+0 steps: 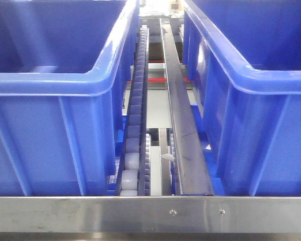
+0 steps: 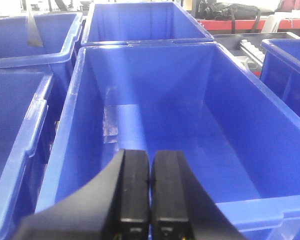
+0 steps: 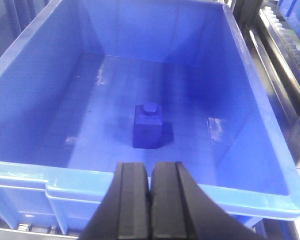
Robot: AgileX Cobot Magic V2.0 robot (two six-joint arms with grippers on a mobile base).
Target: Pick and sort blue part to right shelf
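Observation:
The blue part [image 3: 148, 126] stands upright on the floor of a large blue bin [image 3: 140, 190], cap up, near the bin's middle. My right gripper [image 3: 150, 172] hovers above the bin's near rim, shut with nothing between its fingers, short of the part. In the left wrist view, my left gripper [image 2: 149, 161] is also shut and empty, held over the near end of another blue bin [image 2: 250, 212] that has nothing in it. The right shelf shows in the front view as a steel front rail [image 1: 150, 213] with roller tracks [image 1: 133, 130] between two blue bins.
A steel divider bar [image 1: 183, 130] runs back beside the roller tracks. More blue bins [image 2: 20, 100] stand left, behind and right of the left arm's bin. Rack rails and rollers [image 3: 282, 55] lie right of the right arm's bin.

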